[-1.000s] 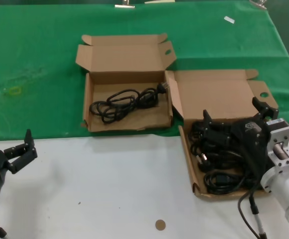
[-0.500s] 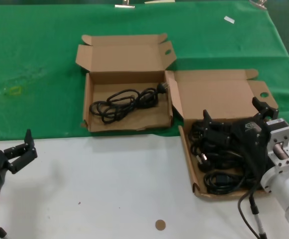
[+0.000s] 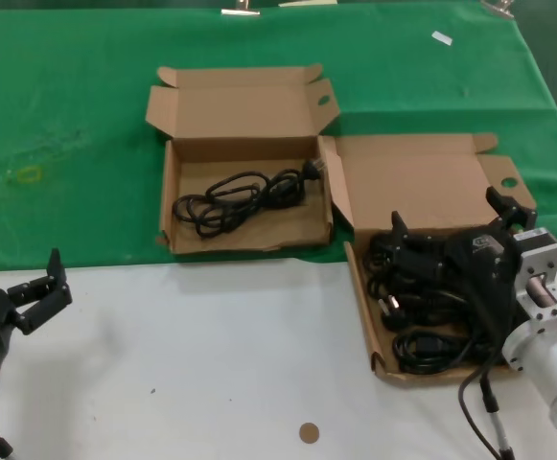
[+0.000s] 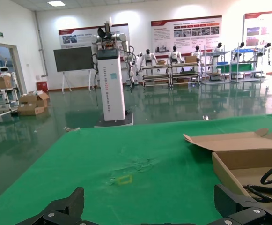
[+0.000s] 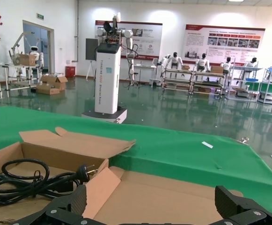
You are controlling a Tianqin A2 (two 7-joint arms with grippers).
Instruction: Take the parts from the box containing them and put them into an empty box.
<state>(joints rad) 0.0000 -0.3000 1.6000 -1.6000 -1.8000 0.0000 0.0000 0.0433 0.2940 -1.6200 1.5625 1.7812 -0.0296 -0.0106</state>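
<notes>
Right end effector (image 3: 448,222) spread wide over cords (image 3: 422,307) inside squarer box (image 3: 362,287); left end effector (image 3: 43,287) open, parked.

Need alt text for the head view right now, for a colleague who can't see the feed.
The right gripper hangs open over the near-right cardboard box piled with black power cords. A second open box on the green cloth holds one cord; the left gripper waits open at lower left.
</notes>
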